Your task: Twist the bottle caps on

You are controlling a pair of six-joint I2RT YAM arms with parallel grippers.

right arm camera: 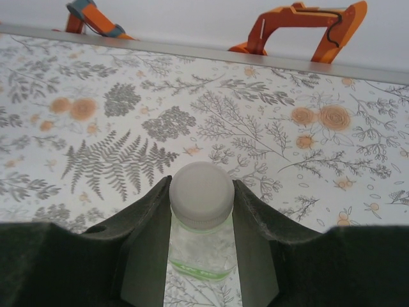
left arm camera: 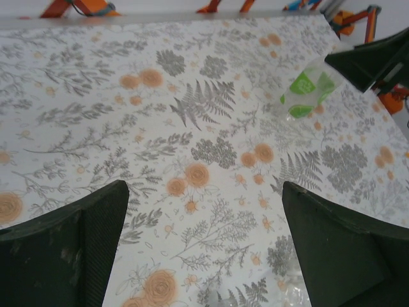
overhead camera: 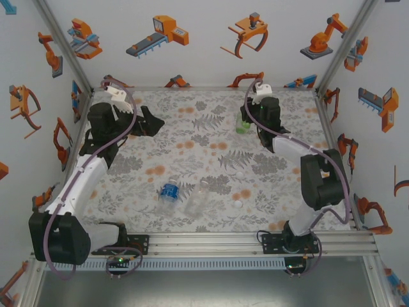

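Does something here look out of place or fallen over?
The blue-label bottle and the colourless bottle seem to lie on their sides near the front edge, two loose caps on the table to their right. The green bottle stands, its cap between the right fingers.

A grey-and-orange floral tabletop (overhead camera: 211, 153) sits between white walls (overhead camera: 204, 57) printed with orange robot pictures (overhead camera: 246, 33).
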